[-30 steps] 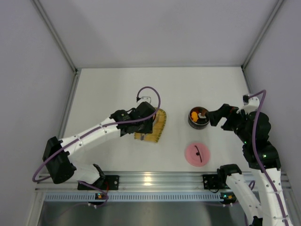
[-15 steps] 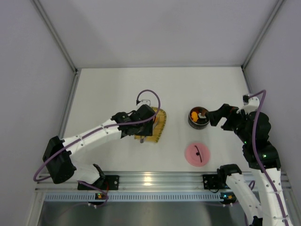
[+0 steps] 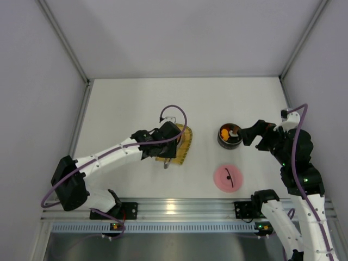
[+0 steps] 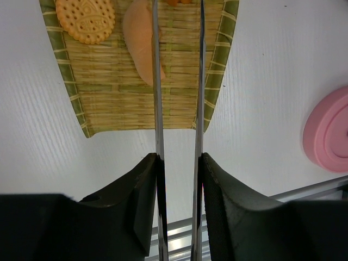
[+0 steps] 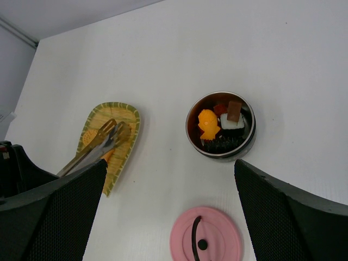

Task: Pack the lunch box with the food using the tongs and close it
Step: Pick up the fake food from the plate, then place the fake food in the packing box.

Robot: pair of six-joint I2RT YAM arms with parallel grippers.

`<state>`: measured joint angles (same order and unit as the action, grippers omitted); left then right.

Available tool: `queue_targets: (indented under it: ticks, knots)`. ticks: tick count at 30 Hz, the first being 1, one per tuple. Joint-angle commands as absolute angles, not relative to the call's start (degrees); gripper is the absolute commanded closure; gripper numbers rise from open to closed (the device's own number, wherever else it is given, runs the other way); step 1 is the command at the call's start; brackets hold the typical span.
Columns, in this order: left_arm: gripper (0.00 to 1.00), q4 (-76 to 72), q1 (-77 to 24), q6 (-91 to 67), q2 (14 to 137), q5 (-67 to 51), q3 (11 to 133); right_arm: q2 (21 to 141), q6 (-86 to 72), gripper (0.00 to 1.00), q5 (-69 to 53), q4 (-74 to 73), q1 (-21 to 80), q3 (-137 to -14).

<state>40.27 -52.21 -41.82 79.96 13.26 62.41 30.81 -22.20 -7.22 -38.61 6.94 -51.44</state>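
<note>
My left gripper (image 3: 168,144) (image 4: 178,157) is shut on the tongs (image 4: 157,98) (image 5: 93,148), a finger pressing on each silvery arm. The tongs reach over the yellow tray, above a round biscuit (image 4: 86,19) and a pale peach piece (image 4: 140,46). Their tips run off the top of the left wrist view, so I cannot tell if they hold food. The lunch box (image 3: 229,135) (image 5: 220,125) stands open with orange, red, brown, white and black food (image 5: 208,124) inside. Its pink lid (image 3: 228,178) (image 5: 205,236) lies flat nearer the rail. My right gripper (image 3: 250,135) (image 5: 169,163) hangs open beside the lunch box.
The yellow woven tray (image 3: 185,145) (image 4: 136,109) (image 5: 124,142) lies left of the lunch box. An aluminium rail (image 3: 179,207) runs along the table's near edge. Grey walls close in the left, back and right sides.
The left gripper's fingers have squeezed the tongs' arms closer together, and the wrist has shifted slightly over the tray. The right arm has not moved.
</note>
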Motion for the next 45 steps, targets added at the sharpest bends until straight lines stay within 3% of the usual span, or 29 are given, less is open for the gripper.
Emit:
queue_targets:
  ticks: [1,27,45]
  knots:
    - [0.63,37.9,-52.0,-41.0,80.1,12.7,64.0,30.6,-22.2,0.0,-7.4,-37.7,6.2,-53.2]
    - [0.64,40.6,-53.0,-37.4,79.5,11.8,75.7,30.7,-22.7,0.01,-7.5,-37.3,6.3,-52.7]
    - [0.63,39.9,-62.1,-32.6,101.5,11.1,99.8,30.6,-21.4,0.01,-5.6,-39.3,6.2,-54.6]
